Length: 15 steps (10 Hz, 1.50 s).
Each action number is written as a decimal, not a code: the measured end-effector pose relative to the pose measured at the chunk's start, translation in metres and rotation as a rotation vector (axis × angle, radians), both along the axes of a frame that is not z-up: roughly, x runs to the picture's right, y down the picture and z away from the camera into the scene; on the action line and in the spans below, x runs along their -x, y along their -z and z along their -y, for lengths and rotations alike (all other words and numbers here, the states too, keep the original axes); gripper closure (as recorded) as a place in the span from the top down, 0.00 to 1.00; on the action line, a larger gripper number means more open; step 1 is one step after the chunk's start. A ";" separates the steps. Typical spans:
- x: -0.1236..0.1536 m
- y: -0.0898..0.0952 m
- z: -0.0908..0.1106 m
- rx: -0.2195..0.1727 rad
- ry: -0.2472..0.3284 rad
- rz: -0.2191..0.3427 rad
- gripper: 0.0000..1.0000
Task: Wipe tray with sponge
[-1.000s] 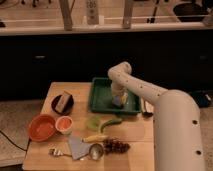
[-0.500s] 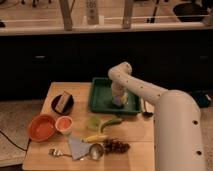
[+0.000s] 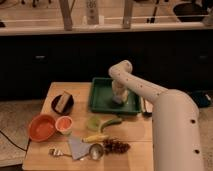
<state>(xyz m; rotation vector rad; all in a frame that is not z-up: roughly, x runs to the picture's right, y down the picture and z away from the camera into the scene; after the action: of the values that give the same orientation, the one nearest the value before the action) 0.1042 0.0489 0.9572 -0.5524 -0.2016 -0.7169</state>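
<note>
The dark-green tray [image 3: 102,97] lies at the back of the wooden table, right of centre. My white arm reaches over it from the right, and my gripper [image 3: 118,98] points down into the tray's right half. A small bluish-purple sponge [image 3: 118,100] shows at the gripper's tip, resting on the tray floor. The arm hides the tray's right rim.
A tan wedge block on a dark plate [image 3: 62,103] sits left of the tray. Nearer the front are an orange bowl [image 3: 41,127], a small orange cup [image 3: 64,123], a green dish, a banana [image 3: 100,123], a grey cloth, a spoon and a bunch of dark grapes.
</note>
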 end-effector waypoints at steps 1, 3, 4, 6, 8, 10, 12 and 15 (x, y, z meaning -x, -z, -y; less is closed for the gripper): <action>0.001 -0.003 0.006 -0.013 -0.005 0.003 0.03; 0.031 -0.008 0.009 -0.016 0.052 0.059 0.03; 0.047 -0.010 0.007 -0.012 0.085 0.088 0.03; 0.069 -0.002 -0.008 0.003 0.135 0.164 0.03; 0.070 0.022 -0.031 0.014 0.168 0.219 0.03; 0.064 0.042 -0.051 0.011 0.184 0.240 0.03; 0.037 0.059 -0.062 0.006 0.168 0.218 0.03; 0.015 0.050 -0.053 -0.006 0.141 0.175 0.03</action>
<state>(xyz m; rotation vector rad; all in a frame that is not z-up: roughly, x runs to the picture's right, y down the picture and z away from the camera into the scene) 0.0888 0.1014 0.9076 -0.5014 -0.3258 -0.9042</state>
